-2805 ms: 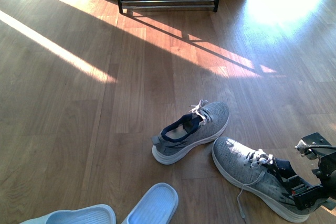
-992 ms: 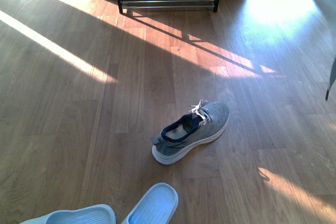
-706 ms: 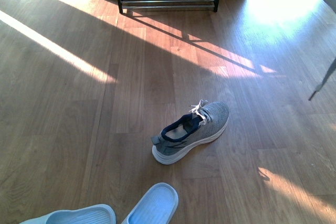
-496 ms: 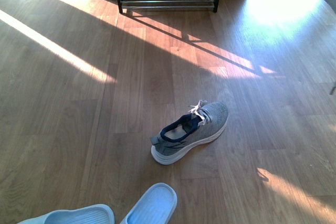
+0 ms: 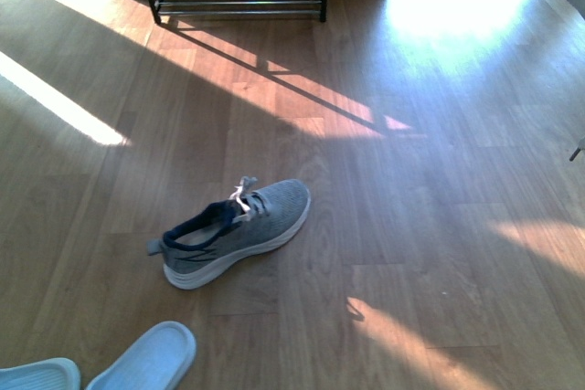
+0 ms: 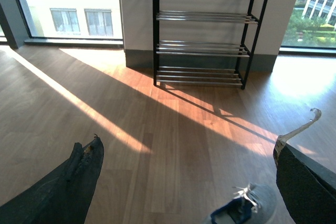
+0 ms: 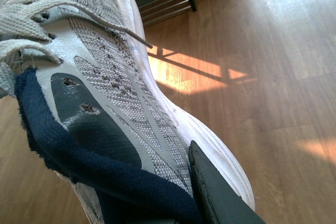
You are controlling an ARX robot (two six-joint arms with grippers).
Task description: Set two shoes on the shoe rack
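Floor sneaker (image 5: 233, 233) shifted left in view | right gripper (image 7: 206, 188) clamps second sneaker (image 7: 100, 77)

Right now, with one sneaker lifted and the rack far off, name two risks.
1. The right gripper pinches the held sneaker only near its navy collar, so it may slip or swing.
2. Its loose lace hangs free and could snag on the shoe rack and its thin bars.

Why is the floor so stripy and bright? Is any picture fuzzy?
Front view: sunlight lays bright stripes on the floor, washed white top right; left wrist view: the shoe rack throws a slanted shadow; right wrist view: the sneaker fills the left half of the frame, knit sharp.
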